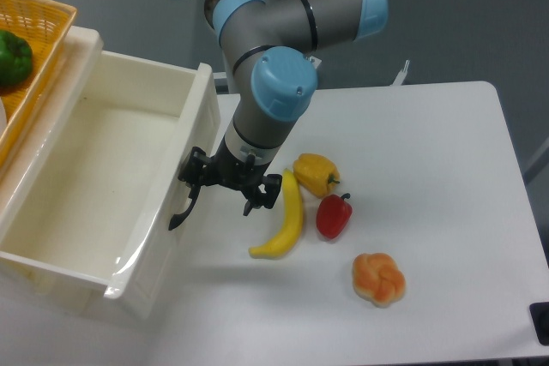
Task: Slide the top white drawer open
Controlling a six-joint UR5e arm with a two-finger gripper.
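A lumpy orange bun [378, 279] is lying nearest, then a red pepper [334, 216], banana [284, 221] and yellow pepper [315, 174] beside the gripper [225, 189], fingers spread, empty. The drawer [94, 186] is sitting pulled out at left, smooth cream plastic, below a wicker basket [34, 49].

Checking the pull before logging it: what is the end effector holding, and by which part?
The end effector is at the top white drawer, by its black handle; the fingers are spread and hold nothing.
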